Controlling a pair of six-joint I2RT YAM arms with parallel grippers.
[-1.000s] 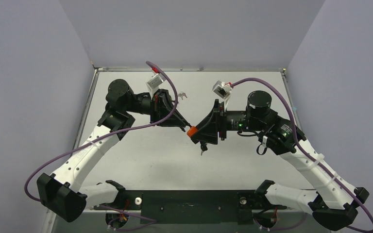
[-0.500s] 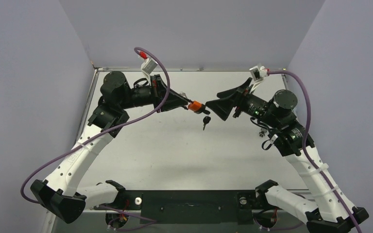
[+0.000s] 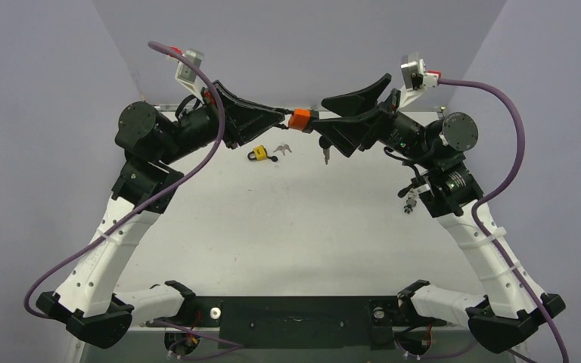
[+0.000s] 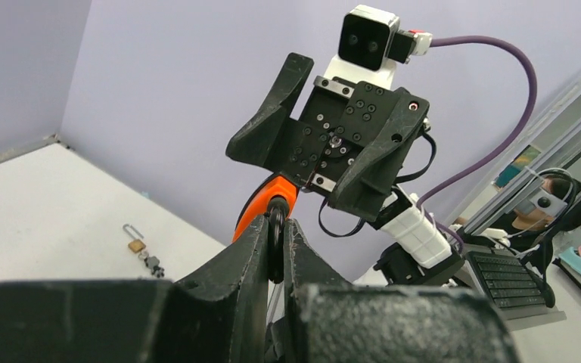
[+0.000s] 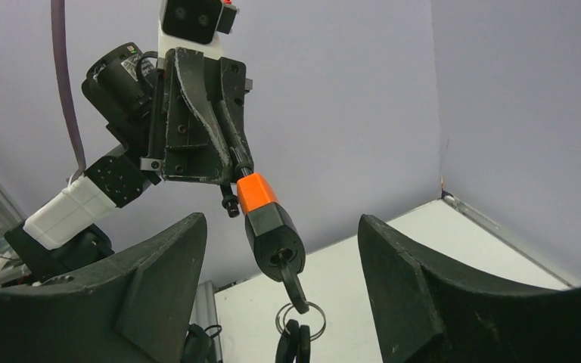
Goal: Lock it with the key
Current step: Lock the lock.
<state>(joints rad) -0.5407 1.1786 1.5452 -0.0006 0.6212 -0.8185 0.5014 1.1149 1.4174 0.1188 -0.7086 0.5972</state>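
Note:
An orange-and-black padlock (image 3: 299,119) hangs high above the far part of the table. My left gripper (image 3: 284,116) is shut on its shackle; in the left wrist view (image 4: 276,227) the fingers pinch the black shackle below the orange body (image 4: 267,203). A black key (image 5: 295,287) sits in the keyhole, with a ring of spare keys (image 5: 296,333) dangling from it (image 3: 325,153). My right gripper (image 3: 324,117) is open, with one jaw on each side of the padlock body (image 5: 271,227) and neither touching it.
A small yellow padlock (image 3: 258,154) and loose keys (image 3: 282,149) lie on the white table near the far edge. A brass padlock with keys (image 3: 408,204) lies at the right, also in the left wrist view (image 4: 135,243). Purple walls enclose the table.
Both arms have risen and swung toward the far wall, the left one carrying the padlock. The right gripper, apart from it half a second ago, now straddles the padlock. The yellow padlock is uncovered.

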